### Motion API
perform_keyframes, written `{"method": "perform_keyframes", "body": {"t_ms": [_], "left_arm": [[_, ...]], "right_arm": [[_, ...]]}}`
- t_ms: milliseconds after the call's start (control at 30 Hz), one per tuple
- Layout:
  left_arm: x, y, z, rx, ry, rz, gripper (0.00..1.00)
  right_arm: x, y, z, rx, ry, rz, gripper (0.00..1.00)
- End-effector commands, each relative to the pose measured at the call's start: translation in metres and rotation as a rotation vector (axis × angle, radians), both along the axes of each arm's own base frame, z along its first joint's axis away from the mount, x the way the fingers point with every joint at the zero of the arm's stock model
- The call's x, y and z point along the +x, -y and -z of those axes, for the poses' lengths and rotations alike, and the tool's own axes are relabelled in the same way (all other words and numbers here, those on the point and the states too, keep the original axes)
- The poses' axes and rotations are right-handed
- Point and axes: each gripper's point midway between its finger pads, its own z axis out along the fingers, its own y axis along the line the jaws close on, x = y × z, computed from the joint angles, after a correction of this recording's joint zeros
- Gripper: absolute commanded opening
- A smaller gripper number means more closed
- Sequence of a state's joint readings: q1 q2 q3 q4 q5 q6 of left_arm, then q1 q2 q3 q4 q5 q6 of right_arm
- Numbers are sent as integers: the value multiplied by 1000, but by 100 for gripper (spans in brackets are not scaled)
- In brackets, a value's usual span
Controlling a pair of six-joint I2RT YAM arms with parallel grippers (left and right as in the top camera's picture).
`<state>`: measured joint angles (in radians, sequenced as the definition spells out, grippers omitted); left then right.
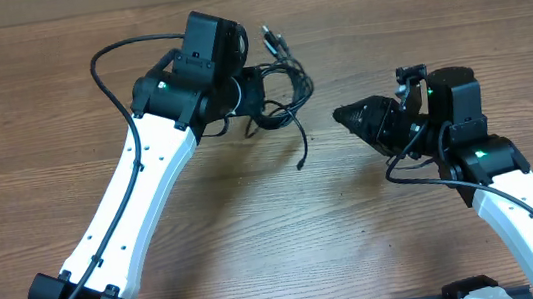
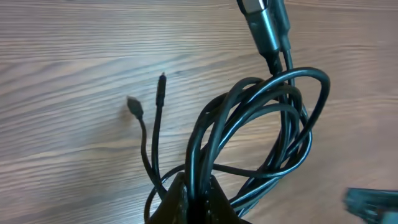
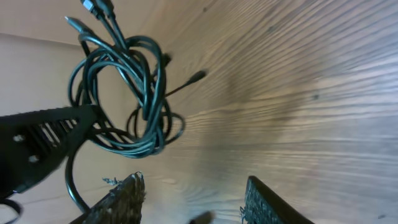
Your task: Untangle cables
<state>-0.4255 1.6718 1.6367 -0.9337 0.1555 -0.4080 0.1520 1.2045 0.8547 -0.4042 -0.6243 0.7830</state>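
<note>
Clamping the cables in closed jaws, the left gripper is carrying them over, seemingly so the right gripper, gaping empty nearby, can draw one loose.

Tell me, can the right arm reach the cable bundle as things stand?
Probably yes. The right arm points its open jaws at the cables, with only bare table between; the left arm grips their far side.

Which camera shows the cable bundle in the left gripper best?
Left wrist: the cables fill the frame, loops and two loose ends clear, pinched by the left gripper. Right wrist shows them farther off; overhead shows them small, partly under that gripper.
</note>
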Motion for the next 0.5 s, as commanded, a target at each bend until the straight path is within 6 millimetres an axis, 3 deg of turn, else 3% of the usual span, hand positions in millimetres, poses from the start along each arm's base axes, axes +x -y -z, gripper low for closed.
{"method": "perform_keyframes", "body": {"t_ms": [0, 167, 467], "left_arm": [[-9, 28, -19, -86, 29, 111, 4], [-16, 51, -23, -74, 76, 187, 4], [-18, 57, -25, -77, 88, 199, 4]], "right_arm": [[0, -5, -12, 62, -9, 4, 50], [2, -7, -17, 97, -16, 13, 50], [5, -5, -18, 86, -5, 30, 49]]}}
